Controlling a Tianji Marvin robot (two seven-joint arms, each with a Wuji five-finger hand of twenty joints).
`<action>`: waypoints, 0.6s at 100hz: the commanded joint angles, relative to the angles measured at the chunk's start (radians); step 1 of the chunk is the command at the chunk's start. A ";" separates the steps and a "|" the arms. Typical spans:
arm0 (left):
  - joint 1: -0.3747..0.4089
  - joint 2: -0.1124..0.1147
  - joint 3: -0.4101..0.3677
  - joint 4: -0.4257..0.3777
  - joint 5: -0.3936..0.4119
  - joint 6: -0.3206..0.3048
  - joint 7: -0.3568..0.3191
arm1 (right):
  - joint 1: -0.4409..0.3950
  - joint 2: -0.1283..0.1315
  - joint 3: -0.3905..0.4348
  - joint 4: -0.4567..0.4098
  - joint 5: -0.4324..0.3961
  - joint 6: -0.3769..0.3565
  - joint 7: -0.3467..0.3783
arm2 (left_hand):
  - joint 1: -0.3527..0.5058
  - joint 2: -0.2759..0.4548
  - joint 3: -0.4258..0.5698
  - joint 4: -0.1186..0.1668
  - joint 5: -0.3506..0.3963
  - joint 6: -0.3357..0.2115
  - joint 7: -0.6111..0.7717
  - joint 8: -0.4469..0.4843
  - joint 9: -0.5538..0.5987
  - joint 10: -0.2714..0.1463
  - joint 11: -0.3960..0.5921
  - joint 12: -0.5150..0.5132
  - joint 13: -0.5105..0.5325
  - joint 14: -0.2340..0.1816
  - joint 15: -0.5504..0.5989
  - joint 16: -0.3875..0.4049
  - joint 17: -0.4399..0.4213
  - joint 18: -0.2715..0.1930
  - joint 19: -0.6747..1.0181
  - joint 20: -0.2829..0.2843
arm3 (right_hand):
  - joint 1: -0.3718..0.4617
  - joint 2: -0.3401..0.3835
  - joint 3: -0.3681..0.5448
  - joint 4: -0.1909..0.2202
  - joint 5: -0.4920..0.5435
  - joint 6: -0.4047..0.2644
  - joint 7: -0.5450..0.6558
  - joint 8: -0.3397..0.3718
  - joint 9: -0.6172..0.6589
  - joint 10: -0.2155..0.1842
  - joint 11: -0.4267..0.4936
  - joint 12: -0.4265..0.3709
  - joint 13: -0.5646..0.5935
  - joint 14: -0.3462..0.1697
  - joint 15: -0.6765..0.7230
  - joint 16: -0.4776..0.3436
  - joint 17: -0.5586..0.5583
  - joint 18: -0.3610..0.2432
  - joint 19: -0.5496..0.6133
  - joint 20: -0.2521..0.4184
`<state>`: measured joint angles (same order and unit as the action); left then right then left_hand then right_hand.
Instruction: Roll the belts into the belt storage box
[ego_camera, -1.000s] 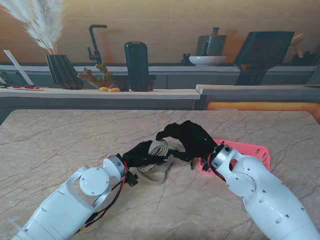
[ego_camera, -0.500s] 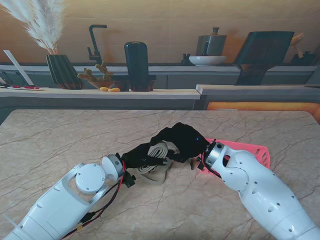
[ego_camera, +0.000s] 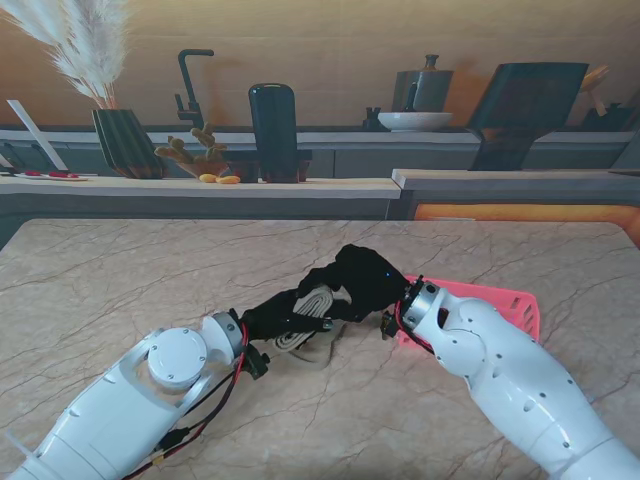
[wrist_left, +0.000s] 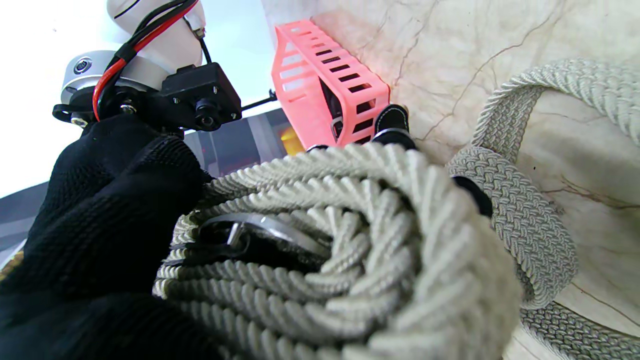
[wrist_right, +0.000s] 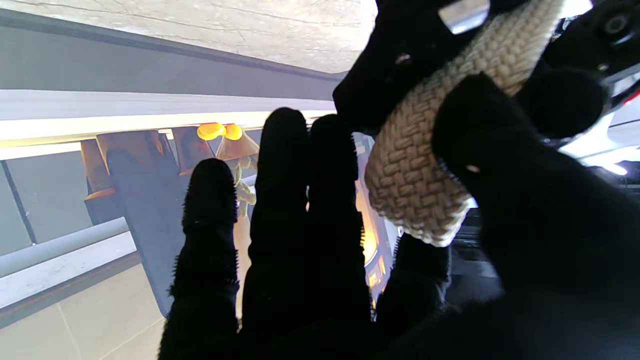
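Gripping the coiled woven belt (ego_camera: 305, 312) together, left hand (ego_camera: 272, 312) and right hand (ego_camera: 365, 280) hold it mid-desk (ego_camera: 120, 270); its loose tail trails nearer me, while the pink storage box (ego_camera: 505, 303) sits just right, closer to the right hand.

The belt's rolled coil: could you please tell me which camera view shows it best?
The left wrist view: the woven belt's coil fills the frame, its turns and buckle visible. The stand view shows it small between the left hand and right hand; the right wrist view shows one short stretch against that hand's fingers.
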<state>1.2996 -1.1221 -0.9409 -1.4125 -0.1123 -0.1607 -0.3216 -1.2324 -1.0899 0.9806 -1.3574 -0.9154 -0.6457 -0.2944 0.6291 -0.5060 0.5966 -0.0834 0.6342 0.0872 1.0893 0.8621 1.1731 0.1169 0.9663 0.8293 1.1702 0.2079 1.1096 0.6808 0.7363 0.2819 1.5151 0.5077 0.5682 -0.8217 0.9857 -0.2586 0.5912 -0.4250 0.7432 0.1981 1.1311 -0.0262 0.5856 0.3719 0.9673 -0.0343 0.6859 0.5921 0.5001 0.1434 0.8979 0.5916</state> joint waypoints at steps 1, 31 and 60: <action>0.001 -0.017 -0.003 -0.006 -0.005 -0.012 0.017 | -0.019 -0.009 -0.001 -0.012 -0.013 0.006 -0.001 | -0.061 0.002 0.032 -0.013 -0.025 -0.019 -0.114 -0.029 -0.051 0.007 -0.065 -0.025 -0.016 -0.010 -0.026 0.028 -0.076 0.012 -0.067 0.001 | 0.047 0.132 0.054 -0.007 0.266 -0.132 0.367 0.042 0.099 -0.078 -0.003 0.006 0.016 -0.041 0.001 0.012 0.009 -0.017 0.032 0.004; 0.006 -0.018 -0.012 0.001 0.030 -0.026 0.045 | -0.078 -0.005 0.075 -0.062 -0.003 0.055 0.023 | -0.055 0.033 -0.037 0.017 -0.114 -0.040 -0.448 -0.219 -0.306 0.008 -0.435 -0.238 -0.331 0.028 -0.397 -0.012 -0.355 0.014 -0.428 0.005 | 0.047 0.124 0.077 -0.012 0.275 -0.128 0.381 0.035 0.105 -0.075 -0.016 0.019 0.023 -0.038 -0.017 0.003 0.011 -0.015 0.037 -0.006; 0.018 -0.032 -0.028 0.001 0.026 0.004 0.091 | -0.143 -0.003 0.155 -0.115 -0.014 0.099 0.011 | 0.005 0.059 -0.052 0.024 -0.153 -0.042 -0.533 -0.258 -0.369 0.008 -0.545 -0.319 -0.407 0.013 -0.550 -0.048 -0.409 0.021 -0.551 0.029 | 0.048 0.126 0.083 -0.013 0.275 -0.108 0.382 0.042 0.107 -0.063 -0.014 0.027 0.028 -0.028 -0.026 0.001 0.007 -0.002 0.034 -0.012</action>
<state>1.3101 -1.1471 -0.9671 -1.4070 -0.0688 -0.1680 -0.2237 -1.3609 -1.0951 1.1276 -1.4569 -0.9316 -0.5611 -0.2718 0.6100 -0.4733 0.5482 -0.0834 0.5078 0.0746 0.5859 0.6158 0.8072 0.1291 0.4435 0.5180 0.7536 0.2420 0.5638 0.6336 0.3212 0.2998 0.9671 0.5106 0.5711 -0.8337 0.9720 -0.2827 0.6297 -0.4248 0.7432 0.1603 1.1904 -0.0708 0.5706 0.3846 0.9849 -0.0352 0.6726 0.5922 0.5102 0.1441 0.9055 0.5915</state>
